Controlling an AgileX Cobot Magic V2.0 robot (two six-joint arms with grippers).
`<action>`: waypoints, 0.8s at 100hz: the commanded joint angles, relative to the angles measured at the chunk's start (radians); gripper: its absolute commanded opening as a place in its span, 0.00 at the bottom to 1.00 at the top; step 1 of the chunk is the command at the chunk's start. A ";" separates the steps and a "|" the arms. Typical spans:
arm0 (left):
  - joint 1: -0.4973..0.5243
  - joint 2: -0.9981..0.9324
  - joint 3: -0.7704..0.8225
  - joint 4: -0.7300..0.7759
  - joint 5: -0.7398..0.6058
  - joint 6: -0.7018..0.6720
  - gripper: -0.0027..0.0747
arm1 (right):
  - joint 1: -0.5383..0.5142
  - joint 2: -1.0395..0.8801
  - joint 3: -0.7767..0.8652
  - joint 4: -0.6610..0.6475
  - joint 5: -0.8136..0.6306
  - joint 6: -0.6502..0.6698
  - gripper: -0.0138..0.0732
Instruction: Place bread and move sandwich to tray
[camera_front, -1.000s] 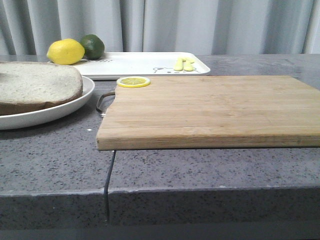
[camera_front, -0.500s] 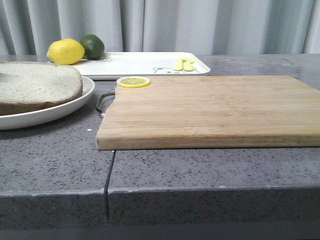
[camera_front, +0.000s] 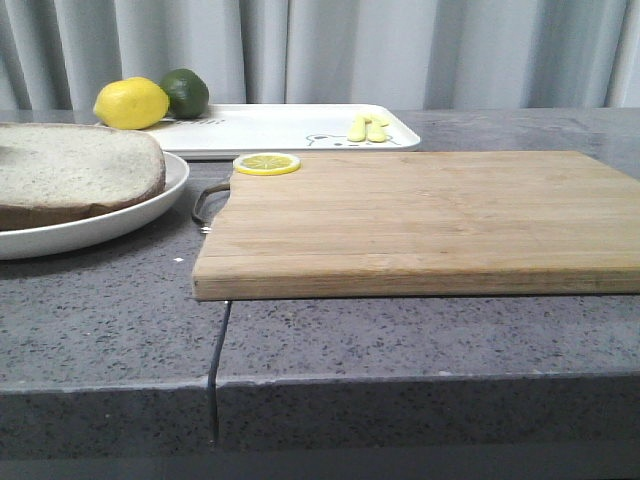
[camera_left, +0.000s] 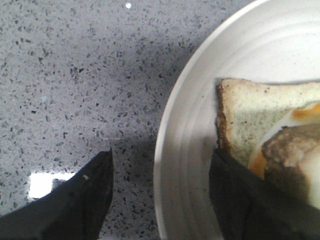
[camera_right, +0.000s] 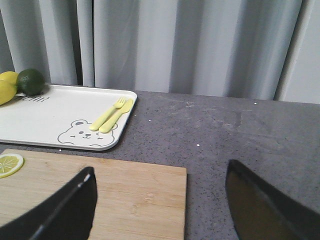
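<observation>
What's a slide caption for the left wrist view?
Open left gripper straddling the plate rim, one finger over the egg sandwich.

Speckled grey stone counter — polished; wooden cutting board smooth-grained; plate — glossy white ceramic.

Black wedge fingers on both wrists
Left gripper fingers are matte black, tapering to points; right gripper fingers are likewise dark, smooth, with a slight sheen
</observation>
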 joint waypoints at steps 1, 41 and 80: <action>0.003 -0.028 -0.034 0.010 -0.032 -0.009 0.53 | -0.004 0.000 -0.027 -0.005 -0.066 -0.008 0.78; 0.003 -0.028 -0.034 -0.018 -0.036 -0.009 0.44 | -0.004 0.000 -0.027 -0.005 -0.066 -0.008 0.78; 0.003 -0.028 -0.034 -0.035 -0.031 -0.009 0.19 | -0.004 0.000 -0.027 -0.005 -0.066 -0.008 0.78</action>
